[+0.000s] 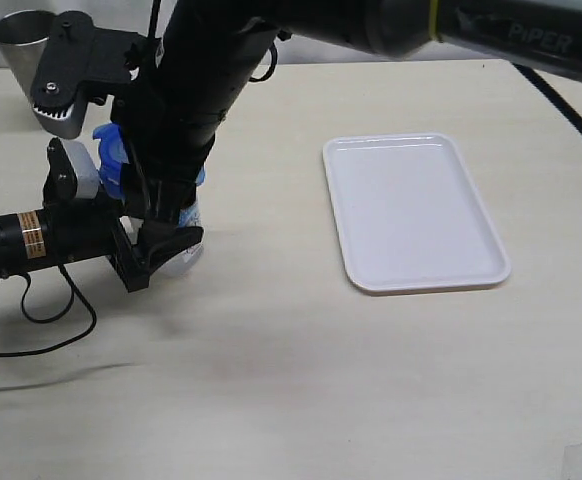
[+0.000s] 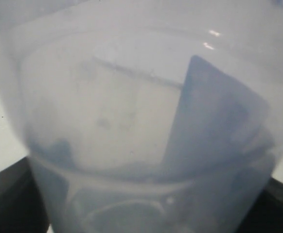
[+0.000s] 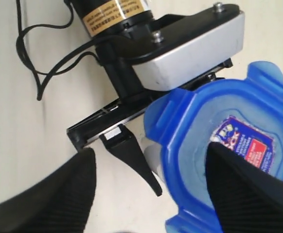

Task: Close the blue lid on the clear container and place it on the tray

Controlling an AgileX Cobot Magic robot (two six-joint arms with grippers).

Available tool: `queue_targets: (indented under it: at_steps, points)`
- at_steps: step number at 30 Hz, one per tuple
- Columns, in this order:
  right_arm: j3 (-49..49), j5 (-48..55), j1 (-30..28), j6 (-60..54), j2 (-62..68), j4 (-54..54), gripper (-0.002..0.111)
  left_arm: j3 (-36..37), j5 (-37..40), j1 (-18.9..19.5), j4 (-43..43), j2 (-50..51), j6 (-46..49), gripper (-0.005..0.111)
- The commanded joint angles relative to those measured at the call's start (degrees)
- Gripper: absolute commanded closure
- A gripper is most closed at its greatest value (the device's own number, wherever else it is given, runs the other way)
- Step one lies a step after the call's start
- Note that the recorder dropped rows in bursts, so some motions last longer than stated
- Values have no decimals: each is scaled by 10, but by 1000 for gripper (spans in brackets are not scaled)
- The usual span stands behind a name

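Two arms are crowding the left side of the table (image 1: 301,380) in the exterior view. The left gripper (image 1: 171,245) is reaching in from the left and clamping the container (image 1: 187,260) low down, fingers on either side of it. The right arm (image 1: 211,70) is stretching across from the far right and covering most of the container, so only a sliver of the lid (image 1: 111,165) is peeking out. The tray (image 1: 411,210) is lying well apart to the right, and a cup (image 1: 21,40) is standing at the back corner.

Switching to the left wrist view, the container is filling nearly the whole picture, cloudy and blurred, with the dark fingers (image 2: 8,204) hugging it at both sides. The lid is not showing here.

Over to the right wrist view, which is giving what the others are hiding: the lid is sitting on the container's mouth, sticker facing up. The right gripper (image 3: 149,148) is hanging above with its jaws spread wide and gripping nothing, one finger over the sticker, the other off beside the lid. Whether the flaps are snapped down, I cannot tell.
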Motion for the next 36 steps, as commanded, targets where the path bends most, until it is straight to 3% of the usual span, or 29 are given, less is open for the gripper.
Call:
queue_targets:
  at_steps: [1, 5, 9, 12, 18, 36]
  points:
    - [-12, 25, 0, -36, -16, 22, 47, 3, -5, 0, 6, -3, -12, 107]
    - [-12, -6, -2, -32, -41, -7, 47, 3, -5, 0, 6, -3, -12, 107]
    - [-12, 3, -25, -31, -65, -76, 62, 3, -5, 0, 7, -3, -14, 107]
    - [19, 10, -47, -91, -65, -75, 63, 3, -5, 0, 7, -3, -14, 107]
    - [110, -168, -42, -203, -65, -77, 63, 3, -5, 0, 7, -3, -14, 107]
    - [171, -208, -39, -254, -64, -72, 62, 3, -5, 0, 3, -3, -14, 107]
